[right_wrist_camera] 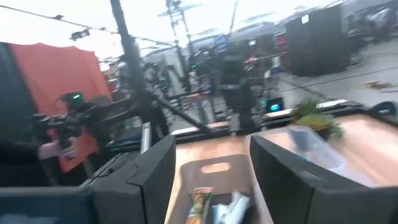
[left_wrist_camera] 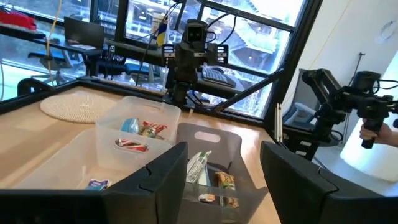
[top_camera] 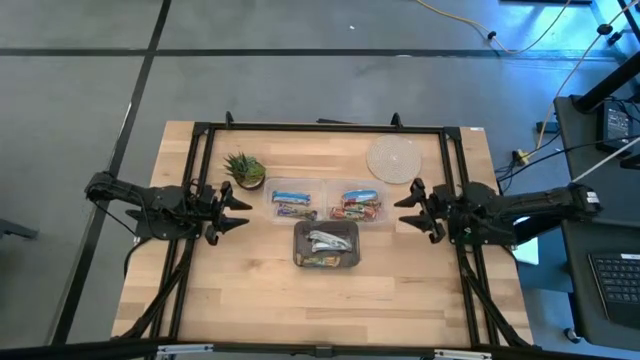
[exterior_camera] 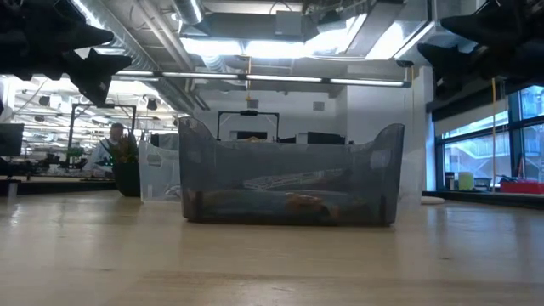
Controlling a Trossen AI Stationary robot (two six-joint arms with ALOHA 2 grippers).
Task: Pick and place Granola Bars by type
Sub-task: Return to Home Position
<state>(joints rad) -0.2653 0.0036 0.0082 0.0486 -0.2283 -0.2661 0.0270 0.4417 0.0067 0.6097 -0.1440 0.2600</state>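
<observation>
Presently, Granola Bars: every bar in view lies inside a bin at mid-table.

- Blue bars: one in the left transparent bin, one in the right.
- Red multicoloured bars: in the right transparent bin, just beside the first.
- Silver bars and a yellowish bar: in the dark bin. It stands nearer the front edge, close against the two clear ones. The low view shows wrappers lying flat on its floor behind the tinted wall.
- Left gripper: held above the table, to the left of the bins and apart from them. Fingers are spread with nothing between them.
- Right gripper: mirror position to the right of the bins. Fingers are likewise spread and empty.
- Wrist views: each looks past its own parted fingers toward the bins.
- Small potted plant: on the table behind the left gripper, near the left bin's far corner.
- Round woven coaster: toward the table's far right. Neither gripper touches it or the plant.

Step in hand, as judged: the sorting looks complete, though blue bars lie in both clear bins. Both arms face inward with nothing held, which fits parking at rest.

Next move, as judged: little is called for. Each arm draws to its rest pose clear of the bin rims, the plant and the coaster. The fingers need close on nothing. A last look for any bar hidden behind a bin wall would confirm the count.
</observation>
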